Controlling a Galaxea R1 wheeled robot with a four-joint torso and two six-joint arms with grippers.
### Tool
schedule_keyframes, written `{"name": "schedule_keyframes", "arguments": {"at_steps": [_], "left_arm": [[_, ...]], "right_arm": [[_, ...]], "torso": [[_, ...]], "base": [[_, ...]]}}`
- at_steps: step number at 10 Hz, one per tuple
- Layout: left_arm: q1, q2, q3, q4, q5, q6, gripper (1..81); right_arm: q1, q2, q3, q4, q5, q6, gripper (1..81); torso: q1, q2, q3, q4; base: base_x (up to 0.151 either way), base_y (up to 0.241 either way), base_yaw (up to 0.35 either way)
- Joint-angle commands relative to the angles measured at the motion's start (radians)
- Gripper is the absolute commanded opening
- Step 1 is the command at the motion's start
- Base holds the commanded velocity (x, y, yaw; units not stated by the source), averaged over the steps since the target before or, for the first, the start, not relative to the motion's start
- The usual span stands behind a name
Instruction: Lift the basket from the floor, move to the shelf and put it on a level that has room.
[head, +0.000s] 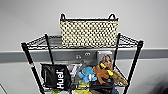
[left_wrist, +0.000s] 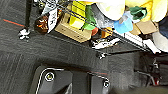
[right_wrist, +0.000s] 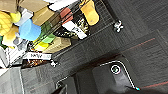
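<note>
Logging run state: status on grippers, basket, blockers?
Gripper fingers: cannot tell. Basket upright on the shelf's top level, against the wall. Toys crowd the tier below; nothing on the basket.

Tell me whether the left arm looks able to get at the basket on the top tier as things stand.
Probably not right away. The basket sits alone on the shelf's top level, open from the front, but the left wrist view looks at carpet floor by a castor, so that arm seems low.

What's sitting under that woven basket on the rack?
The basket rests on the shelf's top wire level. On the tier below: a black Huel bag, a blue plush and a brown plush. The basket's inside is hidden.
</note>
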Motion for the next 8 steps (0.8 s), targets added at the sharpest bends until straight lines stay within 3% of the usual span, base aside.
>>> {"name": "schedule_keyframes", "arguments": {"at_steps": [1,8], "left_arm": [[-0.043,0.016,-0.045,0.033,0.026,0.010,81.1],[0.020,0.196,-0.252,0.056,0.027,0.012,81.1]], "right_arm": [[0.043,0.031,-0.065,-0.040,-0.039,-0.004,81.1],[-0.066,0.206,-0.293,-0.088,-0.004,-0.004,81.1]], "torso": [[0.000,0.000,0.000,0.000],[0.000,0.000,0.000,0.000]], "base": [[0.000,0.000,0.000],[0.000,0.000,0.000]]}}
